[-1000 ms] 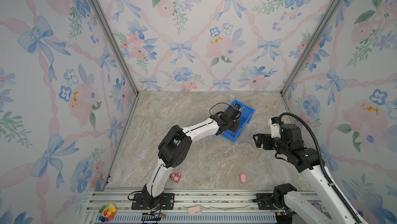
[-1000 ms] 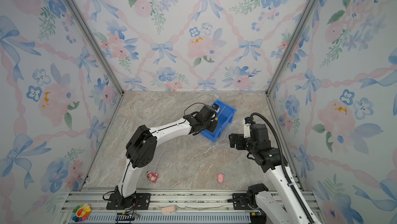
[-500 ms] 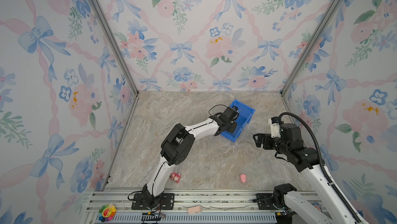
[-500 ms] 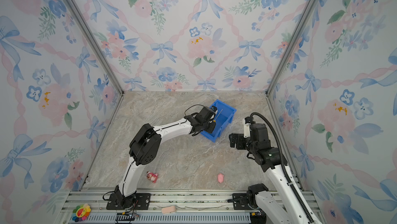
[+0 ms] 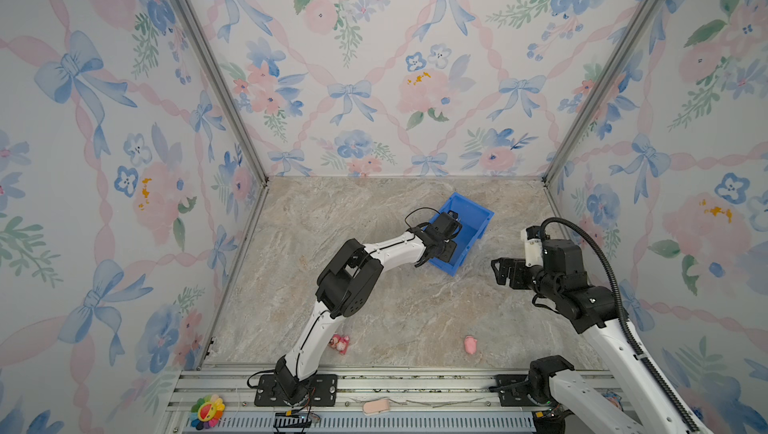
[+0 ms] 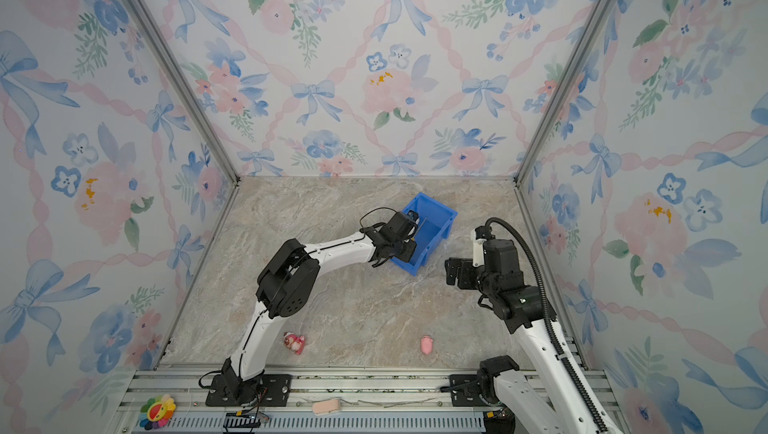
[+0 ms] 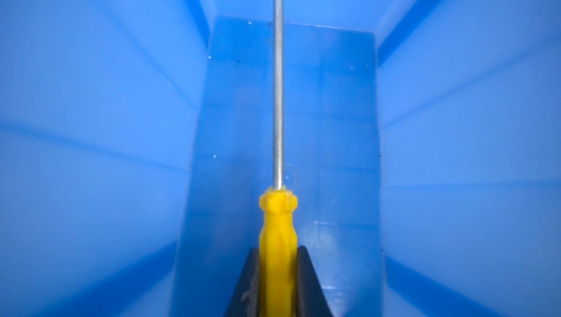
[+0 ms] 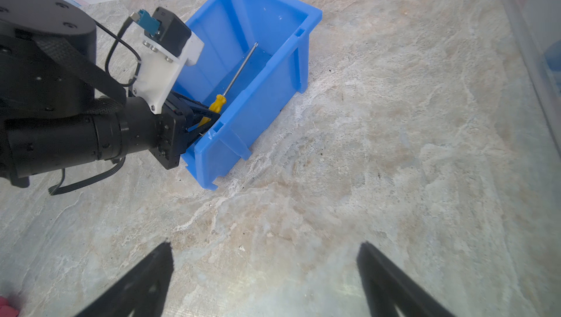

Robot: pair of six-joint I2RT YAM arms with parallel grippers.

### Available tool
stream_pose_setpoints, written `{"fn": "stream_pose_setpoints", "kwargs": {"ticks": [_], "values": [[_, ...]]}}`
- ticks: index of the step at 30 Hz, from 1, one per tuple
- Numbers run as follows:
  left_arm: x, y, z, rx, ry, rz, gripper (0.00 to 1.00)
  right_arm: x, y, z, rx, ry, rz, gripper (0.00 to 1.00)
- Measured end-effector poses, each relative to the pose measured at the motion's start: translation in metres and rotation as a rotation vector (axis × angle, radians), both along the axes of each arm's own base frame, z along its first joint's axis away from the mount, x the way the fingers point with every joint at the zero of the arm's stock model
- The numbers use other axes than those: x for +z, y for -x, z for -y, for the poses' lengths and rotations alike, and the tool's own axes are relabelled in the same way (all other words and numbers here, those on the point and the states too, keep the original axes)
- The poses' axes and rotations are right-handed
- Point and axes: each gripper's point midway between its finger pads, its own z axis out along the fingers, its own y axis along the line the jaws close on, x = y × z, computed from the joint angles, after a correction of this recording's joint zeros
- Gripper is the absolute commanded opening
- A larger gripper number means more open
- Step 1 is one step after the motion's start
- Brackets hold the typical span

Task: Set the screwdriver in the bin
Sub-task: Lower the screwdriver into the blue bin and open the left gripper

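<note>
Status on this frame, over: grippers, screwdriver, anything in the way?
Left gripper shut on screwdriver handle, shaft inside bin, not yet released. Right gripper open, empty, apart from bin. Nothing else inside bin; no obstruction.

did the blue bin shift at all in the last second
No. In both top views the bin keeps the same spot and the same angle, judged against the pink toy lying near the front edge.

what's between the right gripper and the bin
Only bare marble tabletop lies between the right gripper and the bin, seen in the right wrist view.
</note>
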Motion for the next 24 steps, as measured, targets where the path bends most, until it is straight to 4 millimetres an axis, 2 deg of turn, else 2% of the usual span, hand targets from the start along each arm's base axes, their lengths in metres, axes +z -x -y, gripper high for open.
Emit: {"fn": "stream_pose_setpoints", "kwargs": {"ticks": [4,7,24], "values": [[-0.002,-0.001,-0.001,0.009,-0.004,0.003,0.0,0.002,-0.001,0.002,-0.01,0.008,0.006,0.97],[-0.002,-0.001,-0.001,0.014,-0.005,0.004,0.07,0.003,-0.001,0.003,-0.015,0.011,0.01,0.97],[-0.002,0.0,-0.001,0.016,-0.008,0.008,0.25,0.013,-0.004,0.008,-0.038,0.02,0.036,0.97]]}}
